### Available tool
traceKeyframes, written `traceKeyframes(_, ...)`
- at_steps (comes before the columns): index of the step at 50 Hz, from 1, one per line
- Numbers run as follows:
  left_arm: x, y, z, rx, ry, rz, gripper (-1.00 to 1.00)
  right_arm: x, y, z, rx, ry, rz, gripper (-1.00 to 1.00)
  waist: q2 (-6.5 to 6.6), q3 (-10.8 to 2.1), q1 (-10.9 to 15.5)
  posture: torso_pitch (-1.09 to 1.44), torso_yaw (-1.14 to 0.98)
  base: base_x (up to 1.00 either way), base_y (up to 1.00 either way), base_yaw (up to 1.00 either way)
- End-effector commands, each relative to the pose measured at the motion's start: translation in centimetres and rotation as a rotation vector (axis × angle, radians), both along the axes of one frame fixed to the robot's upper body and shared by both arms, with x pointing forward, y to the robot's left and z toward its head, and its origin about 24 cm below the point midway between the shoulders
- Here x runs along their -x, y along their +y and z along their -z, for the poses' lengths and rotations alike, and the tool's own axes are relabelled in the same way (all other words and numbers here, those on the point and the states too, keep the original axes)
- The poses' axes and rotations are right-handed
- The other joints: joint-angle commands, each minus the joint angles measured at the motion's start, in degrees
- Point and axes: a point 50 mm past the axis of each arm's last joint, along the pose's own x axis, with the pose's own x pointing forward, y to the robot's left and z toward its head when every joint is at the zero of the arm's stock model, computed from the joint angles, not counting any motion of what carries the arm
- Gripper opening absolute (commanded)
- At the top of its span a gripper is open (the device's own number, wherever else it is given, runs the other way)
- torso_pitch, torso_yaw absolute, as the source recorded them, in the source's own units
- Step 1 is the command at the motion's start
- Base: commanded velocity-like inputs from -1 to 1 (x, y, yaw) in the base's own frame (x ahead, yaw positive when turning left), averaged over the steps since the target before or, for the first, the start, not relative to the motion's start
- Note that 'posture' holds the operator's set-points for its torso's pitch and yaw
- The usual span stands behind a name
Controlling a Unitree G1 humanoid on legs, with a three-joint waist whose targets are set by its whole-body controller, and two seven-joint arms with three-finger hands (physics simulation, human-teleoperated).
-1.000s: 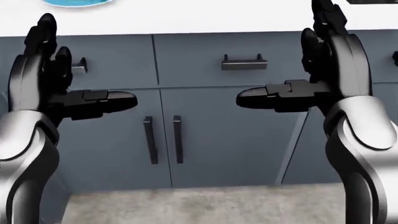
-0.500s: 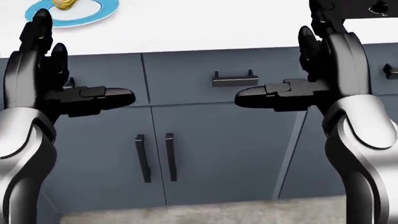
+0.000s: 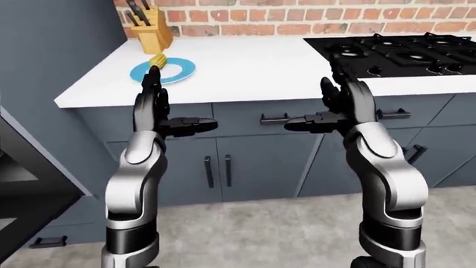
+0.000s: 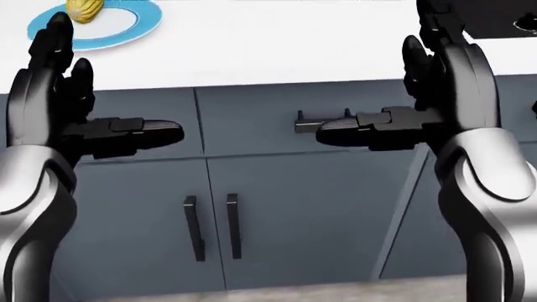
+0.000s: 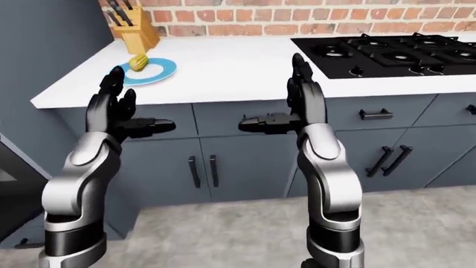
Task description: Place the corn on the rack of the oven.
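1. The corn (image 5: 138, 62) lies on a blue-rimmed plate (image 5: 158, 72) near the left end of the white countertop (image 5: 238, 67), just below a wooden knife block (image 5: 136, 34) that stands against the brick wall (image 5: 312, 22).
2. The left hand (image 5: 115, 114) is raised in the air below and slightly left of the plate, well apart from the corn. Its fingers (image 5: 113, 89) point upward, and the thumb juts out sideways toward the middle of the right-eye view. The hand is spread wide and holds nothing.
3. The right hand (image 5: 294, 109) is held up at about the same height, in the middle of the right-eye view. Its fingers (image 5: 301, 78) also stand upright, and the thumb reaches left toward the other hand. It too is spread wide with nothing in its grasp.
4. The two thumbs point toward each other with a clear gap between them.
5. A black gas cooktop (image 5: 394, 53) is set into the counter at the right of the right-eye view.
6. Under the countertop runs a row of grey-blue cabinets (image 5: 245, 162) with drawers above and doors below, each with dark bar handles (image 5: 202, 170).
7. In the left-eye view a dark opening (image 3: 22, 184) shows at the lower left edge, beside a tall grey panel (image 3: 44, 67). I cannot tell from here what it is.
8. The floor (image 5: 223, 234) is a speckled grey.
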Motion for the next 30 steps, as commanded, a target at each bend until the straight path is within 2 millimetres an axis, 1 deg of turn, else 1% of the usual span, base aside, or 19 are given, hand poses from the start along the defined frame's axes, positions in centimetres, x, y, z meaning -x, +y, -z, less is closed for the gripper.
traceKeyframes(1, 0.17, -0.33, -1.70, -0.003, -0.084, 0.014, 1.00, 0.26, -0.16, -1.48, 0.006, -0.077, 0.007, 1.00, -0.13, -1.01, -0.15, 0.00, 0.00, 0.05, 0.06, 0.00)
traceKeyframes(2, 0.18, -0.34, -1.69, -0.003, -0.085, 0.015, 1.00, 0.26, -0.15, -1.47, 0.006, -0.077, 0.007, 1.00, -1.35, -1.18, -0.06, 0.00, 0.00, 0.06, 0.06, 0.00)
traceKeyframes(3, 0.19, -0.35, -1.71, -0.003, -0.084, 0.014, 1.00, 0.26, -0.15, -1.46, 0.005, -0.077, 0.007, 1.00, -3.17, -1.60, 0.00, 0.00, 0.00, 0.05, 0.07, 0.00)
traceKeyframes(4, 0.16, -0.33, -1.66, -0.003, -0.083, 0.014, 1.00, 0.25, -0.15, -1.44, 0.005, -0.077, 0.007, 1.00, -3.38, -2.14, 0.31, 0.00, 0.00, 0.06, 0.10, 0.00)
traceKeyframes(5, 0.16, -0.33, -1.69, -0.003, -0.084, 0.014, 1.00, 0.32, -0.09, -1.57, 0.004, -0.078, 0.006, 1.00, -2.38, -1.46, -0.36, 0.00, 0.00, 0.06, 0.10, 0.00)
traceKeyframes(6, 0.17, -0.33, -1.73, -0.002, -0.083, 0.014, 1.00, 0.34, -0.11, -1.55, 0.003, -0.078, 0.005, 1.00, -3.03, -1.32, -0.05, 0.00, 0.00, 0.06, 0.11, 0.00)
traceKeyframes(9, 0.18, -0.33, -1.70, -0.003, -0.083, 0.015, 1.00, 0.35, -0.11, -1.54, 0.001, -0.079, 0.005, 1.00, -2.06, -1.72, -0.27, 0.00, 0.00, 0.06, 0.11, 0.00)
traceKeyframes(12, 0.17, -0.35, -1.63, -0.004, -0.082, 0.015, 1.00, 0.32, -0.12, -1.48, 0.001, -0.078, 0.005, 1.00, -0.60, -1.03, -0.32, 0.00, 0.00, 0.06, 0.11, 0.00)
traceKeyframes(14, 0.14, -0.35, -1.65, -0.004, -0.082, 0.015, 1.00, 0.32, -0.14, -1.55, 0.001, -0.079, 0.004, 1.00, 0.79, -0.83, -0.47, 0.00, 0.00, 0.06, 0.11, 0.00)
traceKeyframes(16, 0.14, -0.36, -1.66, -0.004, -0.081, 0.014, 1.00, 0.28, -0.15, -1.55, 0.001, -0.080, 0.004, 1.00, 2.94, -1.02, -0.77, 0.00, 0.00, 0.06, 0.14, 0.00)
traceKeyframes(17, 0.12, -0.37, -1.64, -0.004, -0.081, 0.015, 1.00, 0.25, -0.14, -1.54, 0.001, -0.080, 0.004, 1.00, 4.60, -1.56, -0.91, 0.00, 0.00, 0.07, 0.14, 0.00)
traceKeyframes(18, 0.11, -0.36, -1.64, -0.004, -0.081, 0.014, 1.00, 0.25, -0.13, -1.56, 0.002, -0.080, 0.004, 1.00, 6.88, -2.19, -0.87, 0.00, 0.00, 0.07, 0.15, 0.00)
traceKeyframes(19, 0.12, -0.34, -1.67, -0.004, -0.081, 0.014, 1.00, 0.26, -0.13, -1.57, 0.002, -0.080, 0.004, 1.00, 3.62, -1.38, -0.44, 0.00, 0.00, 0.07, 0.14, 0.00)
traceKeyframes(20, 0.14, -0.32, -1.74, -0.003, -0.082, 0.014, 1.00, 0.29, -0.13, -1.60, 0.002, -0.080, 0.004, 1.00, 4.78, -1.24, -0.72, 0.00, 0.00, 0.06, 0.15, 0.00)
traceKeyframes(22, 0.14, -0.30, -1.69, -0.003, -0.081, 0.013, 1.00, 0.29, -0.16, -1.56, 0.002, -0.079, 0.004, 1.00, 3.91, -1.66, -0.41, 0.00, 0.00, 0.07, 0.15, 0.00)
traceKeyframes(24, 0.16, -0.32, -1.72, -0.004, -0.082, 0.013, 1.00, 0.31, -0.15, -1.59, 0.002, -0.080, 0.004, 1.00, 2.78, -1.47, -0.42, 0.00, 0.00, 0.06, 0.18, 0.00)
traceKeyframes(28, 0.16, -0.35, -1.66, -0.003, -0.081, 0.014, 1.00, 0.29, -0.16, -1.53, -0.001, -0.079, 0.003, 1.00, -0.75, -0.65, -0.18, 0.00, 0.00, 0.07, 0.22, 0.00)
traceKeyframes(29, 0.15, -0.35, -1.60, -0.003, -0.080, 0.014, 1.00, 0.31, -0.20, -1.50, -0.001, -0.079, 0.005, 1.00, -2.24, -0.94, -0.08, 0.00, 0.00, 0.06, 0.23, 0.00)
traceKeyframes(30, 0.16, -0.37, -1.57, -0.005, -0.080, 0.014, 1.00, 0.31, -0.19, -1.52, -0.002, -0.079, 0.004, 1.00, -4.37, -1.55, -0.10, 0.00, 0.00, 0.07, 0.23, 0.00)
